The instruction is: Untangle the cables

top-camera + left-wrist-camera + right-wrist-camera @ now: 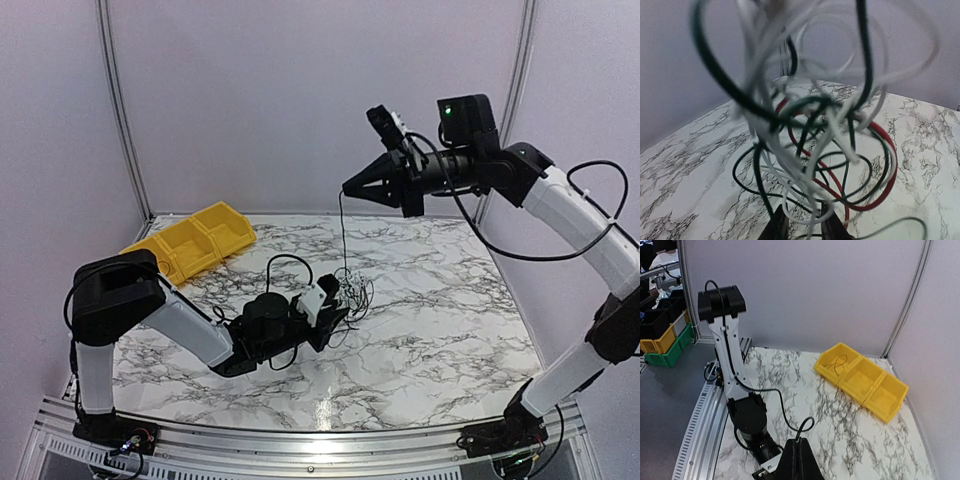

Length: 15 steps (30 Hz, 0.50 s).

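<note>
Right wrist: cable loop (838, 362) in yellow bin (860, 374)

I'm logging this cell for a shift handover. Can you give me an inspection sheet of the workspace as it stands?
Surface: marble-pattern table, no spills seen.
Job's things: cable bundle of dark, white and red wires, tangled, near the table centre. One strand runs straight up from it.
Clutter: yellow bin at the far left. A thin wire loop lies in one end compartment.
Grippers: right gripper is raised and pinched on the strand. Left gripper is low at the bundle, grip unclear.
Cables: thick black arm cables looped along both arms.
Surroundings: plain walls. Storage bins stand outside the cell.
</note>
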Motion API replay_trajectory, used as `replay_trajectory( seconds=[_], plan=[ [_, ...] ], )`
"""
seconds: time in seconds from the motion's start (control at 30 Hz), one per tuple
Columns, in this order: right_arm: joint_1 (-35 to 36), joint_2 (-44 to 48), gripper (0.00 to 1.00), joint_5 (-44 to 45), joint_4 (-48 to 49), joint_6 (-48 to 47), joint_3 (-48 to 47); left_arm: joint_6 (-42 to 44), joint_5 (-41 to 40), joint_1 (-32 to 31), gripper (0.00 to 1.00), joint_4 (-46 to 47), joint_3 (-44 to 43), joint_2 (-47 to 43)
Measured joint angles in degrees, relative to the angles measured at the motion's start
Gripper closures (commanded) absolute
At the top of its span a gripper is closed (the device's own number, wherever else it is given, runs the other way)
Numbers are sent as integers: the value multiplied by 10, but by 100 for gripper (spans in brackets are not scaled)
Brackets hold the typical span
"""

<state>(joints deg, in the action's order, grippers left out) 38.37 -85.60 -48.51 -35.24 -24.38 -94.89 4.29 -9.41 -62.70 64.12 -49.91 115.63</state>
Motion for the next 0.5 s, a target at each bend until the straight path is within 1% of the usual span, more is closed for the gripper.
replay_trajectory(
  seconds=[0.13,0.2,0.3,0.37,0.43,0.5],
  plan=[
    [0,1,100,-30,-4,14,-87,-11,5,0,84,5,-2,14],
    [0,4,100,-37,-4,19,-115,-16,6,0,86,5,-2,15],
    [0,18,100,-36,-4,19,-125,-25,5,0,91,14,4,15],
    [0,26,100,-33,-3,19,-116,-28,4,0,91,17,22,10],
    [0,36,100,-23,1,19,-91,-31,1,0,88,19,53,-3],
    [0,41,100,-10,6,19,-58,-40,-4,0,74,17,89,-23]
  ],
)
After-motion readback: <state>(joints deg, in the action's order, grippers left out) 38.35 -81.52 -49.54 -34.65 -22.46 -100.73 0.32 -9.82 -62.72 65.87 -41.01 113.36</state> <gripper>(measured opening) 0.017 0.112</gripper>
